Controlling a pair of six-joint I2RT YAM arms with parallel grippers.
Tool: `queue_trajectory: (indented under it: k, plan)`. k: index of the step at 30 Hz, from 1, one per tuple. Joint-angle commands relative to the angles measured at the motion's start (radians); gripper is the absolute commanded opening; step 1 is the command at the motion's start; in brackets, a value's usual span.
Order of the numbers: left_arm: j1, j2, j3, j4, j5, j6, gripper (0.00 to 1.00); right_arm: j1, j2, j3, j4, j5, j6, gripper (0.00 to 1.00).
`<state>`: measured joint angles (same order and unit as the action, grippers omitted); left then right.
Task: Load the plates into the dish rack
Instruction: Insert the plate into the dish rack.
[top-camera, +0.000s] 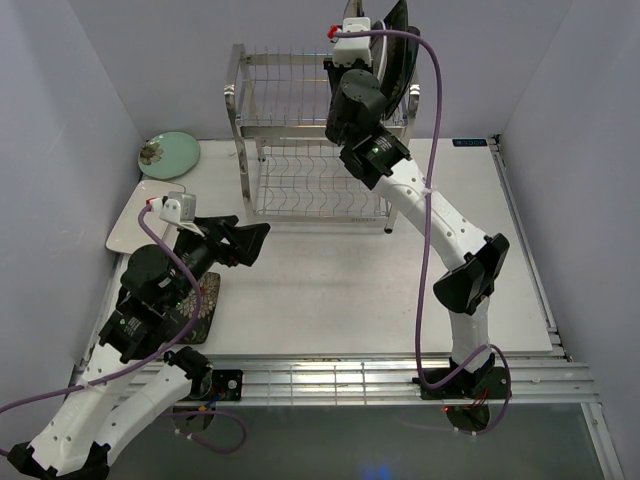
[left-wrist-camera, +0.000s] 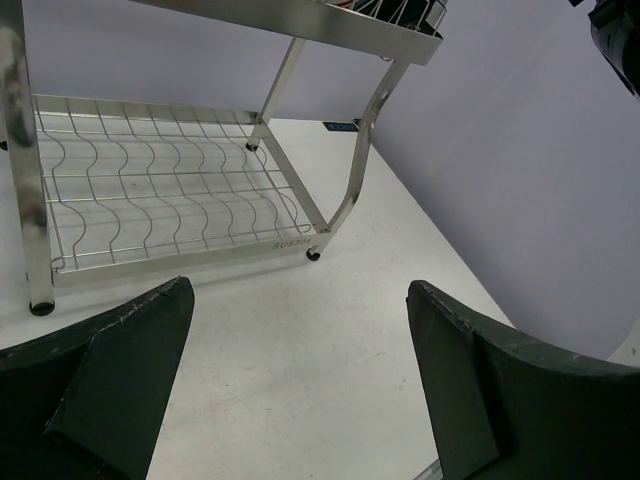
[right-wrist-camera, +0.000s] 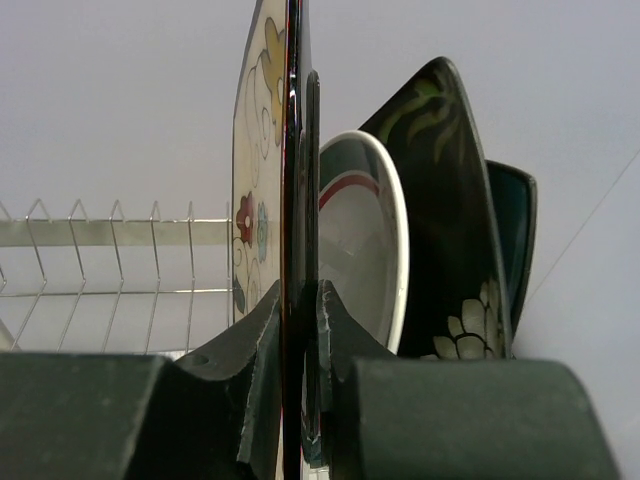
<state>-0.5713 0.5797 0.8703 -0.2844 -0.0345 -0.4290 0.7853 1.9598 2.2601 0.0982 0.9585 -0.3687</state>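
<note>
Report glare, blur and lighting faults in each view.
Top external: soft even light, glints on the shiny steel wire dish rack, and glare on the ribbed metal rail at the near edge. Left wrist: rack sharp; the fingers of the open left end effector are dark, with little detail. Right wrist: a bright streak runs down the edge of the cream flowered square plate clamped in the right end effector.
</note>
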Motion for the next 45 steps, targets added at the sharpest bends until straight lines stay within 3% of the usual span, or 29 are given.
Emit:
queue_trajectory:
  k: [1,19,26,30,37,40,45]
  plan:
    - [0.004,0.003,-0.01,-0.002,0.001,0.01,0.98,-0.003,-0.019,0.065,0.183,-0.024,0.043,0.08]
    - [0.004,-0.004,-0.016,-0.001,-0.001,0.013,0.98,-0.001,-0.044,0.007,0.135,0.051,0.082,0.08]
    - [0.004,-0.007,-0.017,-0.001,-0.001,0.013,0.98,-0.001,-0.065,-0.014,0.138,0.054,0.08,0.33]
    - [0.004,-0.009,-0.016,-0.001,-0.001,0.015,0.98,-0.001,-0.075,-0.011,0.127,0.051,0.083,0.42]
    - [0.004,-0.018,-0.021,0.002,-0.001,0.013,0.98,-0.001,-0.096,-0.014,0.112,0.04,0.091,0.44]
    - [0.004,-0.015,-0.021,0.002,-0.001,0.015,0.98,-0.001,-0.11,-0.017,0.103,0.029,0.094,0.52]
    - [0.004,-0.018,-0.024,0.002,-0.002,0.016,0.98,0.002,-0.197,-0.092,0.1,-0.001,0.132,0.54]
